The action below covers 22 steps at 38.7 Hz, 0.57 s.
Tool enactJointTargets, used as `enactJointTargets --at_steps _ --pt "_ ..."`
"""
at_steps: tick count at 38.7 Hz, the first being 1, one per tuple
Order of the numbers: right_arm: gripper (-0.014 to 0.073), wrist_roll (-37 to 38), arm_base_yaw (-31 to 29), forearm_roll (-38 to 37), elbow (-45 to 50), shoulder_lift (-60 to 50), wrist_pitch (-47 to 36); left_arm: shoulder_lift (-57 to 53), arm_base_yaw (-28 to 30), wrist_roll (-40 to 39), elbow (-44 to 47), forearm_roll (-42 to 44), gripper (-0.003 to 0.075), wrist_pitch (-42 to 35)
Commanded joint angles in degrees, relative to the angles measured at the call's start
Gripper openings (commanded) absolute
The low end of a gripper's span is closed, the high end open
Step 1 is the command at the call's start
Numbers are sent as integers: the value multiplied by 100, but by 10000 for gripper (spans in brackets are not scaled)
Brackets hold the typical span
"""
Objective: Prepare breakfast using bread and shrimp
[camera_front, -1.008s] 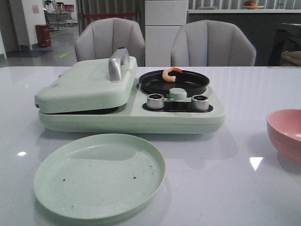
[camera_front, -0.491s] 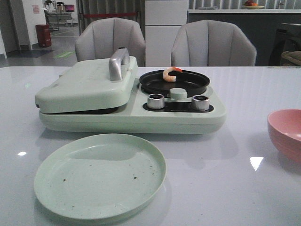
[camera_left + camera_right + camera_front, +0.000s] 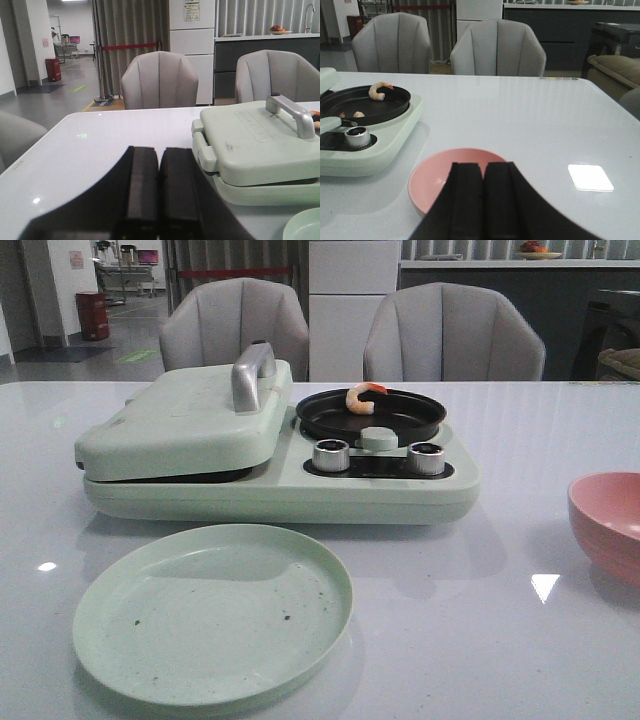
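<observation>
The shrimp (image 3: 363,397), curled and pale with an orange-red tail, lies in the small black round pan (image 3: 371,416) on the right half of the pale green breakfast maker (image 3: 280,480); it also shows in the right wrist view (image 3: 379,90). The maker's hinged lid (image 3: 185,420) with a silver handle (image 3: 251,376) is down. The bread is hidden. My left gripper (image 3: 159,155) is shut and empty, left of the maker (image 3: 260,150). My right gripper (image 3: 483,170) is shut and empty, above the pink bowl (image 3: 437,175). Neither gripper shows in the front view.
An empty pale green plate (image 3: 212,610) with a few crumbs lies in front of the maker. The pink bowl (image 3: 608,523) stands at the right edge. Two silver knobs (image 3: 331,455) sit on the maker's front. Two grey chairs (image 3: 452,335) stand behind the table.
</observation>
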Motion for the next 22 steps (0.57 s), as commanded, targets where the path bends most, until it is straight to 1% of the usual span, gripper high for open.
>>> enactJointTargets --at_steps 1,5,22 --pt "44 3 -32 13 -104 -131 -659 -121 -34 -67 46 -28 101 -507" --pt "44 3 -32 33 -104 -131 -855 -121 -34 -67 46 -28 101 -507" --pt "44 3 -32 33 -104 -131 -845 -121 -34 -67 46 -28 101 -507"
